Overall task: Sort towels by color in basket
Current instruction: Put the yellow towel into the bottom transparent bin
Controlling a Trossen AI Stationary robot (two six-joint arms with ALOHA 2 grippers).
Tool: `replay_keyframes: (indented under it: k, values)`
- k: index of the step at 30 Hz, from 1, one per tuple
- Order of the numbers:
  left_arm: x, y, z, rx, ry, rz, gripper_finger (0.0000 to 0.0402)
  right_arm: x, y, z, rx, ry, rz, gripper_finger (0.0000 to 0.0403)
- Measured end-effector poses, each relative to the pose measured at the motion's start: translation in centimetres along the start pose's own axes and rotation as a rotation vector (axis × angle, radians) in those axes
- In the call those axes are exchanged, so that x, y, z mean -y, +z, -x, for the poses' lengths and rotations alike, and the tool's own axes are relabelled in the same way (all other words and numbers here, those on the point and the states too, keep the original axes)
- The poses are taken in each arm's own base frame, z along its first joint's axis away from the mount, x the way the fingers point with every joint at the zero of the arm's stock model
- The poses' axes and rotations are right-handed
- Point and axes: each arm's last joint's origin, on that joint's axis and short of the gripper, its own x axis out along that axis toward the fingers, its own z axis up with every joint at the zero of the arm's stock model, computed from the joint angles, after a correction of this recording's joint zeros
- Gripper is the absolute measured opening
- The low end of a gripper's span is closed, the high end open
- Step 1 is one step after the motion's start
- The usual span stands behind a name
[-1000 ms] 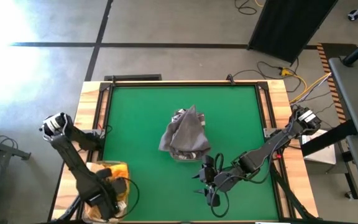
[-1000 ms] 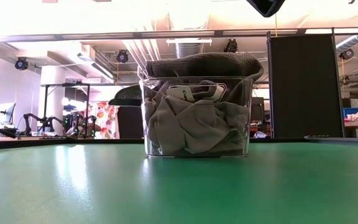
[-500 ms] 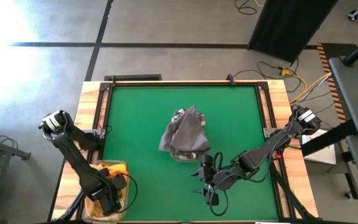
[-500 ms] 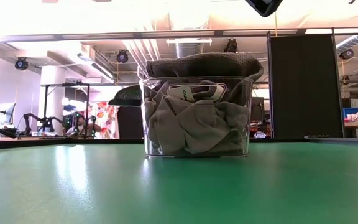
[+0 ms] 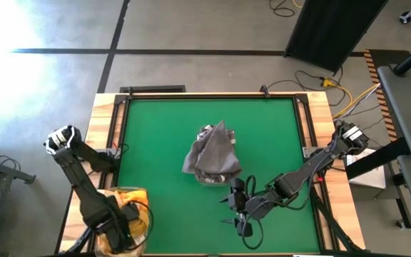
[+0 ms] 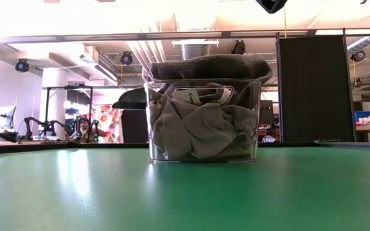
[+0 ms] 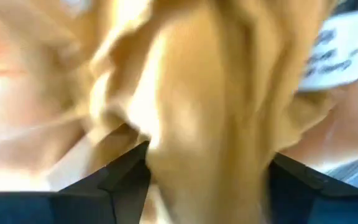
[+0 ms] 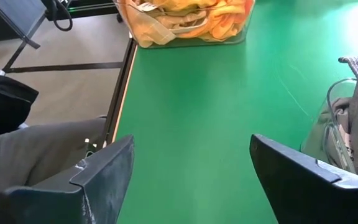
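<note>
Several mustard-yellow towels [image 5: 130, 207] fill a clear bin at the table's near left corner; they also show in the right wrist view [image 8: 188, 18]. My left gripper [image 5: 116, 232] is down in that bin, open, with yellow cloth [image 7: 210, 112] bulging between its fingers. Dark grey towels [image 5: 211, 153] fill a clear bin [image 6: 151, 128] at the table's middle, and the top one is draped over the rim [image 6: 211, 67]. My right gripper [image 5: 235, 210] hangs open and empty over the green table, near and right of the grey bin. My left gripper points down into the heap of yellow towels, its fingers [image 7: 126, 180] wide apart. A bulge of yellow cloth [image 7: 204, 162] fills the gap between them. The cloth lies in the bin. Whether one layer or several lies there, I cannot tell.
The green table top [image 5: 155, 135] lies bare around the grey bin. Wooden side rails [image 5: 105, 128] edge the table. A grey bin corner [image 8: 353, 118] shows beside my right gripper. Cables lie on the floor beyond the far right corner.
My left gripper has shifted a little over the yellow bin, toward the near edge. More yellow cloth shows beside it now. My right arm and the grey bin have kept still.
</note>
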Motion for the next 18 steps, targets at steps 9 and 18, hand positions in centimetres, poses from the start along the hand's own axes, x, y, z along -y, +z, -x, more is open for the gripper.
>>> replay_keyframes:
  k: [9,18]
  values:
    - [-0.6,-0.5,6.1,0.134,0.159,-0.009,0.0234,0.1,0.0,0.0,-0.001,-0.004,-0.025,0.0322]
    - [-0.2,0.4,6.5,0.182,0.133,-0.137,0.0108,0.0,0.1,0.0,0.006,0.008,0.04,0.0292]
